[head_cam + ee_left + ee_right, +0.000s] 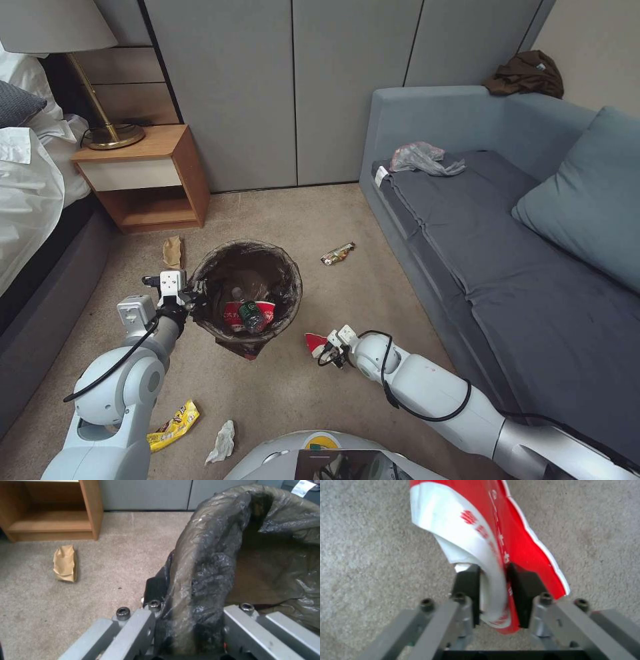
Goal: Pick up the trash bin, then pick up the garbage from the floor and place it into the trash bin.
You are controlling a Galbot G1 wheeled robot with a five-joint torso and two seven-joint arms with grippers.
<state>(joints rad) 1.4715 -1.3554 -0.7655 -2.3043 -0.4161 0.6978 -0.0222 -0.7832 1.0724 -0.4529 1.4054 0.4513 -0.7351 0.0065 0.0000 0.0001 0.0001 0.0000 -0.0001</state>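
So the trash bin [248, 291] is held up off the floor [300, 393], left gripper [189, 295] with its jaws clamped on the bag-covered rim. A red-white cup and a green-label bottle [253, 316] sit inside. Just beside it, the right gripper [325, 348] has its jaws pinched tight on a crushed red-white cup [493, 542]. Yellow wrapper [173, 425], crumpled white paper [222, 442], brown paper [172, 252] and shiny wrapper [337, 253] lie on the carpet.

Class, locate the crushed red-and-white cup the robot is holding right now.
The crushed cup is pinched in the right gripper above the carpet, just right of the trash bin in the head view.
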